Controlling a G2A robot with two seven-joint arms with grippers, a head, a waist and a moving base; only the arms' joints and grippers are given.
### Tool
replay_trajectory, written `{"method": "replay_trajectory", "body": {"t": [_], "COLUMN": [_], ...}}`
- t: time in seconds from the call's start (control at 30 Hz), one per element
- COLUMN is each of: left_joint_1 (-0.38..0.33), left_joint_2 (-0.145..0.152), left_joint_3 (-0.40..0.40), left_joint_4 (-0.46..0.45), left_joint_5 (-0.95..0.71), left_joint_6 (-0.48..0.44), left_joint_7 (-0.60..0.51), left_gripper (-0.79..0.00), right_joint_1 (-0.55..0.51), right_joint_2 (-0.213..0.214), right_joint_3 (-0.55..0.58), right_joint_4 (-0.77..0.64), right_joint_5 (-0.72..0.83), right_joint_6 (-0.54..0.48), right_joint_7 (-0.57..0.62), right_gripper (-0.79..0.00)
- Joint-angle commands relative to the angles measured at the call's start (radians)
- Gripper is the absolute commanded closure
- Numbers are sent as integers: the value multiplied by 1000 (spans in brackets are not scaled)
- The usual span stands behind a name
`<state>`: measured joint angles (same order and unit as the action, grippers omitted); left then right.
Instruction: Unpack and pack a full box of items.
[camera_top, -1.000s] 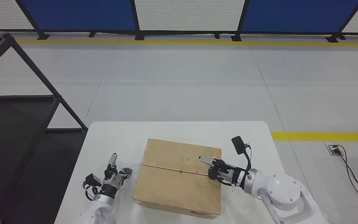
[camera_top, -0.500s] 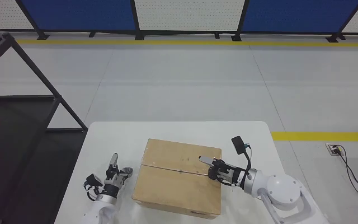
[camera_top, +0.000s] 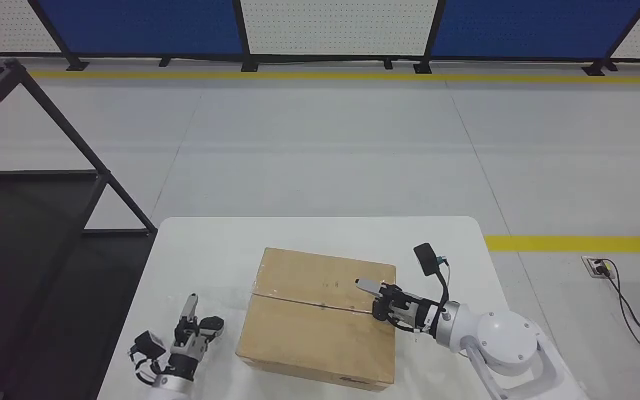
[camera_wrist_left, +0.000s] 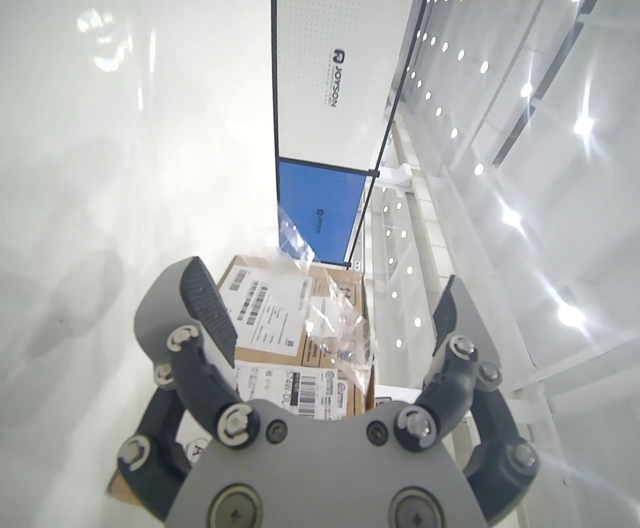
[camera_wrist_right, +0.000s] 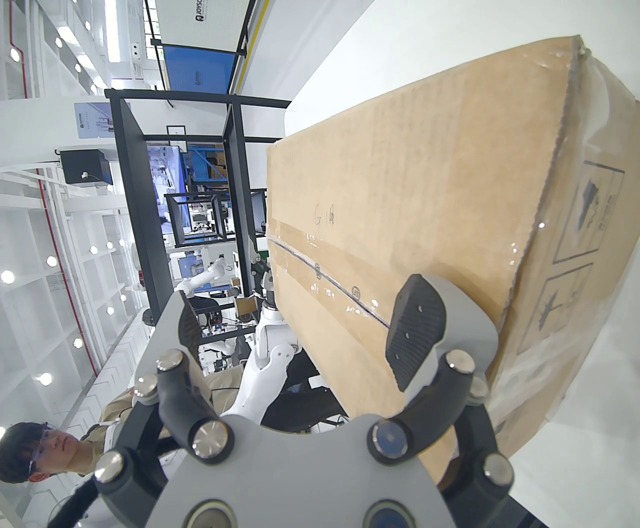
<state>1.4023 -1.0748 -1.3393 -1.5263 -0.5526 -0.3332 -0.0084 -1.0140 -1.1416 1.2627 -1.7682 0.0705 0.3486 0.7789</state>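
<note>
A closed cardboard box sits in the middle of the white table, its top seam taped. My left gripper is low at the box's left side, near the table's front edge, open and empty. In the left wrist view the left gripper points past the box's labelled side, where a strip of clear tape hangs loose. My right gripper is open at the box's right edge, over the seam. In the right wrist view one finger lies above the box top.
A black metal rack stands left of the table. Blue and white partition panels line the back of the room. Bare table surface lies behind the box and to its left.
My left arm has drawn back toward the table's front edge, away from the box's left side. The right arm and the box have not moved.
</note>
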Motion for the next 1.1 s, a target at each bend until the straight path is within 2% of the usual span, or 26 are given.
{"method": "replay_trajectory", "body": {"t": [0.0,0.23,0.4,0.57,0.87,1.07], "left_joint_1": [-18,-128,-163,-138,-42,-14], "left_joint_2": [-5,-26,-38,-44,-47,-49], "left_joint_3": [11,66,81,55,-16,-57], "left_joint_4": [4,78,117,105,42,14], "left_joint_5": [11,-27,-31,-43,-18,-13], "left_joint_6": [10,66,42,-16,-104,-108], "left_joint_7": [-14,-89,-116,-109,-56,-37], "left_gripper": [-785,-785,-785,-785,-785,-785], "right_joint_1": [0,0,0,0,0,0], "right_joint_2": [0,0,0,0,0,0], "right_joint_3": [0,0,0,0,0,0], "right_joint_4": [0,0,0,0,0,0], "right_joint_5": [0,0,0,0,0,0], "right_joint_6": [0,0,0,0,0,0], "right_joint_7": [0,0,0,0,0,0], "right_gripper": [-785,-785,-785,-785,-785,-785]}}
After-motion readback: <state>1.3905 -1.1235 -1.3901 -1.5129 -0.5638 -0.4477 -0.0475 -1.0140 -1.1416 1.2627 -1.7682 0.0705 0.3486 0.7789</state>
